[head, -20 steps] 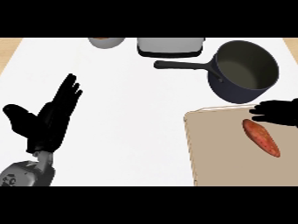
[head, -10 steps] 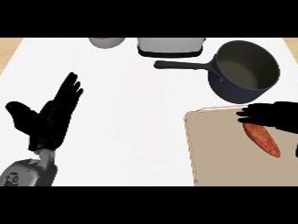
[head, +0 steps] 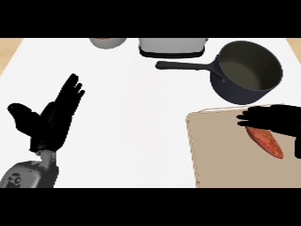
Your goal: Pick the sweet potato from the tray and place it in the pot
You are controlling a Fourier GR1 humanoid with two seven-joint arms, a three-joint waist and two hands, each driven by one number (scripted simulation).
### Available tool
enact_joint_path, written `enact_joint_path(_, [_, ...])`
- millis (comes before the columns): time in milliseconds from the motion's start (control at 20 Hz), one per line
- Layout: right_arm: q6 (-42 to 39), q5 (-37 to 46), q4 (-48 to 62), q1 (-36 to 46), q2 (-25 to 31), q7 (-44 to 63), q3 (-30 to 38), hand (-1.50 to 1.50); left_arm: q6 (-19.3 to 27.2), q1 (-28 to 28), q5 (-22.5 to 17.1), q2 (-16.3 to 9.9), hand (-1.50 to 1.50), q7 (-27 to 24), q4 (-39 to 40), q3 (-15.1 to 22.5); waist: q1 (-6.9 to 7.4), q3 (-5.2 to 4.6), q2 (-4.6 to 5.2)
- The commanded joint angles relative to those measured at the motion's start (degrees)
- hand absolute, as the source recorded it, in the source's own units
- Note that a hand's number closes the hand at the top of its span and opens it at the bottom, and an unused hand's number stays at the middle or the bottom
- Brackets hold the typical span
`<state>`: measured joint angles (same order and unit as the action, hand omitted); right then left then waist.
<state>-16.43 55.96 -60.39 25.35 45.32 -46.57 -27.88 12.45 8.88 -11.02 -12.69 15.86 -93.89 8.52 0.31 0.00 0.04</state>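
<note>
An orange sweet potato (head: 267,141) lies slanted on the tan tray (head: 224,150) at the lower right. My right hand (head: 284,120) hangs over its upper end, fingers nearly straight, pointing left and hiding that end; its thumb reaches down on the potato's right side. I cannot see whether the fingers touch it. The dark pot (head: 247,71) stands just beyond the tray, its long handle pointing left. At the left my left hand (head: 51,119) rests open, fingers up.
A grey toaster-like appliance (head: 172,46) sits at the back centre, with a small bowl (head: 107,42) to its left. Wooden floor shows past the white counter's left and right edges.
My right hand has moved left and down over the tray, from beside the sweet potato's top to covering it, fingers still nearly straight. The left hand barely shifted.
</note>
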Motion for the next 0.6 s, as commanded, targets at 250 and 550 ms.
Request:
enact_joint_path(250, [2.69, 7.8, 6.56, -0.84, -5.62, -3.04, 4.44, -1.5, -1.27, -2.44, 1.51, 1.42, 0.0, 2.26, -3.57, -2.02, 0.03, 0.01, -0.01])
enact_joint_path(550, [2.04, 4.49, 4.49, -0.15, -8.0, -9.28, 4.62, 1.5, -1.86, -1.16, 2.76, 1.85, 0.0, 1.53, -2.97, -1.58, 0.0, 0.01, -0.03])
